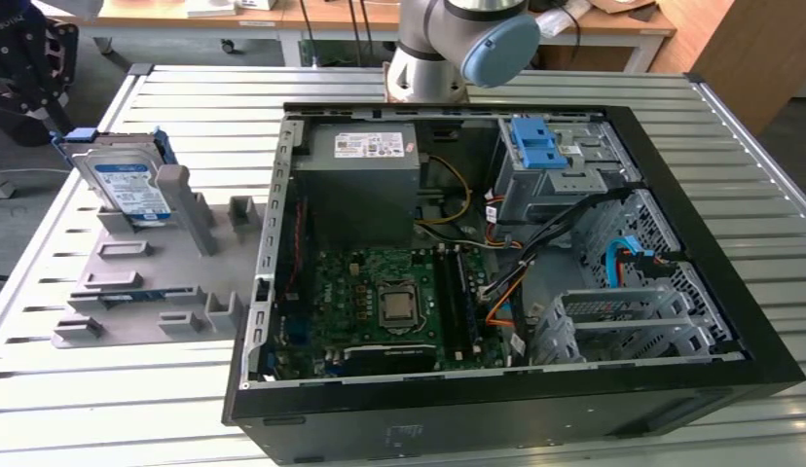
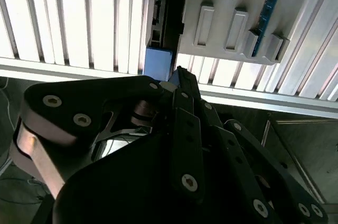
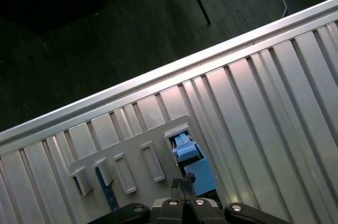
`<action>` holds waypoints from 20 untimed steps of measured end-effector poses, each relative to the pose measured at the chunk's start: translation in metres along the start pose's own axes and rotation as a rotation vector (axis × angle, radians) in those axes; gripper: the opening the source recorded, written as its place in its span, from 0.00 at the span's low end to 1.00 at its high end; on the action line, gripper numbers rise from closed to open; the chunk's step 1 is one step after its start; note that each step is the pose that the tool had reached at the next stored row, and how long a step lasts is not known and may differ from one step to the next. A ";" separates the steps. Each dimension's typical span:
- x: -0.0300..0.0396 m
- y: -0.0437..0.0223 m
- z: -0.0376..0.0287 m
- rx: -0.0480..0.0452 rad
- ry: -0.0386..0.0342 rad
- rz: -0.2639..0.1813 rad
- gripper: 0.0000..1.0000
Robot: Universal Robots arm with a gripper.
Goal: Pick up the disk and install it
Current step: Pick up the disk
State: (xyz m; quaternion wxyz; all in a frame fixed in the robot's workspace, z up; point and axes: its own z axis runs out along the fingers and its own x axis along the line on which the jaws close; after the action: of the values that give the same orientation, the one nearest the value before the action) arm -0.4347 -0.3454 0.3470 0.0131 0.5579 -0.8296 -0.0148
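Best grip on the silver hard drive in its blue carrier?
Probably the exposed upper edge, pinched across the flat faces from above: the silver hard drive stands upright in the grey slotted holder, whose posts hem in its lower end.

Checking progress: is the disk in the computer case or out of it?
Out: the disk stands upright in the grey holder beside the open case.

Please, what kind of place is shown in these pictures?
Probably a robotics lab or workshop. An open computer case lies on a slatted metal table, the disk stands in a grey fixture beside it, and a robot arm rises behind the case.
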 end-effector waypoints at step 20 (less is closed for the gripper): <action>0.0000 0.0000 0.0004 0.0044 0.0098 -0.292 0.11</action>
State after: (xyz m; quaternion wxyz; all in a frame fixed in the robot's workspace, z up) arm -0.4348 -0.3454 0.3466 0.0137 0.6728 -0.7396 -0.0120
